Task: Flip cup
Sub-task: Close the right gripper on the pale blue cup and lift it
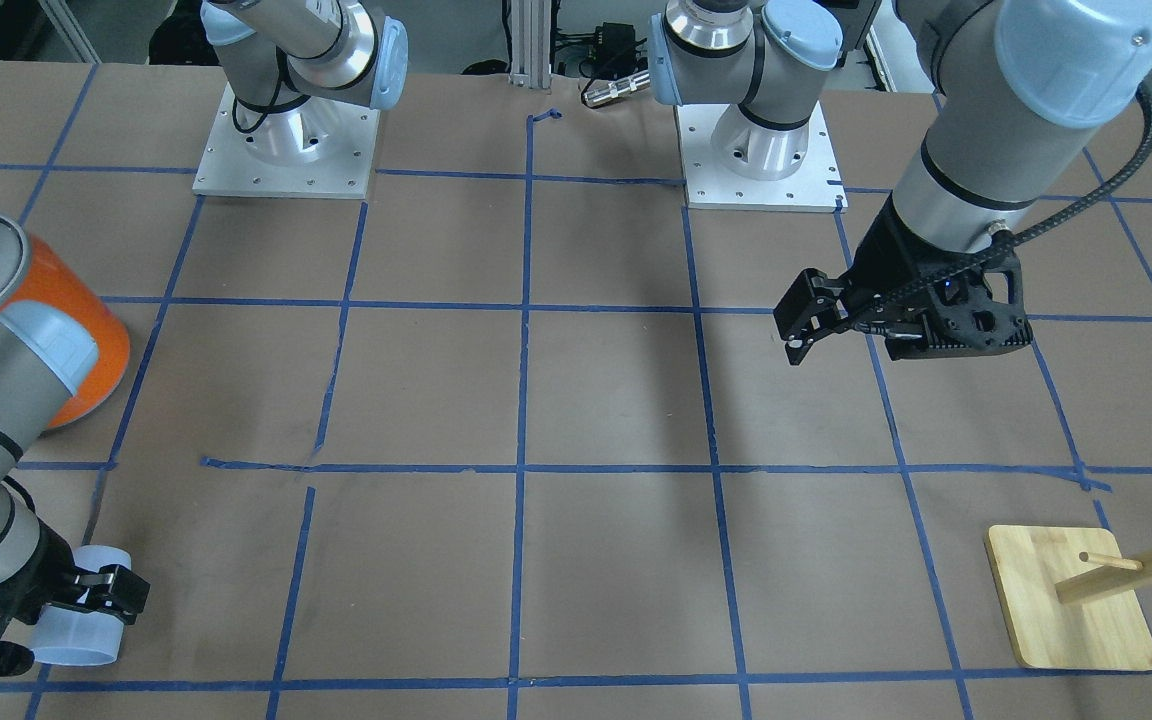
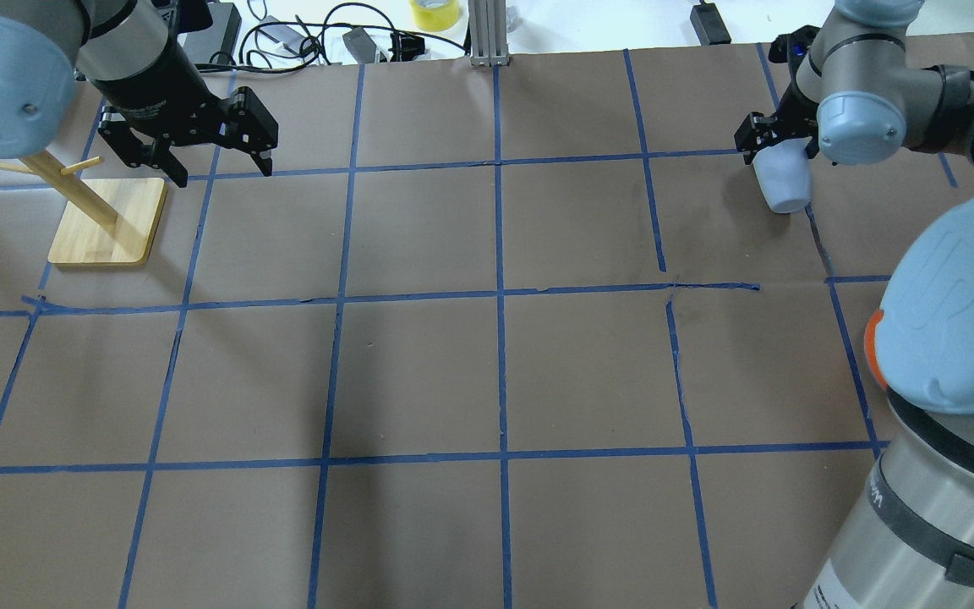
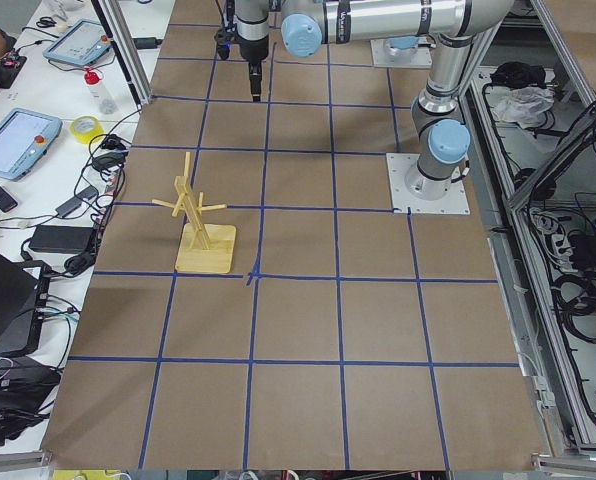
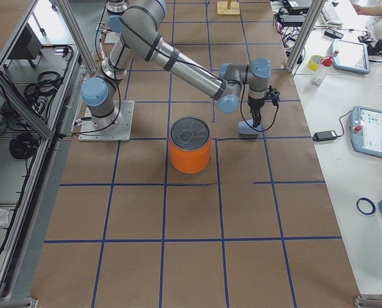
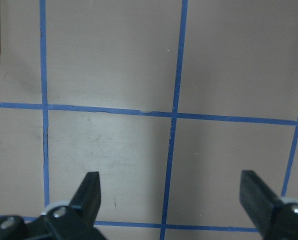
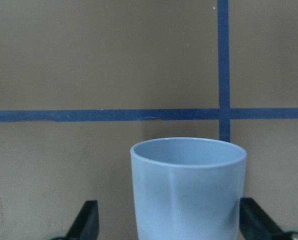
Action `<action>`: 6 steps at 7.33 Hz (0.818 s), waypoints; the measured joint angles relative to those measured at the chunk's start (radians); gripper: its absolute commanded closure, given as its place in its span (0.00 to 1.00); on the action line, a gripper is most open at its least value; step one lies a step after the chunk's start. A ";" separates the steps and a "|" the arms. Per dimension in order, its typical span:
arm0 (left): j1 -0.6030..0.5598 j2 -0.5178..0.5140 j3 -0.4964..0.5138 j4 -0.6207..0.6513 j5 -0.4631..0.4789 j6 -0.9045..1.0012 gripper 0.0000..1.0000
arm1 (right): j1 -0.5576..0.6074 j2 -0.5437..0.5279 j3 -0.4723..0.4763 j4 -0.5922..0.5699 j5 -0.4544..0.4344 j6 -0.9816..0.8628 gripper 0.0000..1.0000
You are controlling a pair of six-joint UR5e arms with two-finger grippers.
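Around the cup the right gripper stands spread wide, not clamping it.

ROBOTICS LAB: A left arm and a right arm, grey with pale blue joints, stand bolted on metal plates to a broad desk. The desk is papered in brown and ruled into squares with blue tape. Aluminium posts frame the bench. Along its edge lie touch-screen control tablets, a roll of yellow tape and tangled cables. More wiring coils on the floor beside the desk.
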State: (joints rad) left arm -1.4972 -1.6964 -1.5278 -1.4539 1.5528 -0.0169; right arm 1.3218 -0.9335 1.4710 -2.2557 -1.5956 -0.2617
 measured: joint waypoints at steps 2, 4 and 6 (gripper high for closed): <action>0.000 0.000 0.000 0.001 0.002 0.000 0.00 | -0.005 0.026 -0.001 -0.029 0.002 -0.019 0.00; 0.001 0.000 0.000 0.001 0.003 0.000 0.00 | -0.005 0.045 -0.004 -0.047 0.002 -0.050 0.00; 0.001 0.003 0.001 0.001 0.004 0.000 0.00 | -0.006 0.046 -0.002 -0.045 0.001 -0.125 0.00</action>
State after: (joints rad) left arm -1.4957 -1.6939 -1.5270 -1.4527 1.5568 -0.0169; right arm 1.3162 -0.8870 1.4694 -2.3005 -1.5950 -0.3863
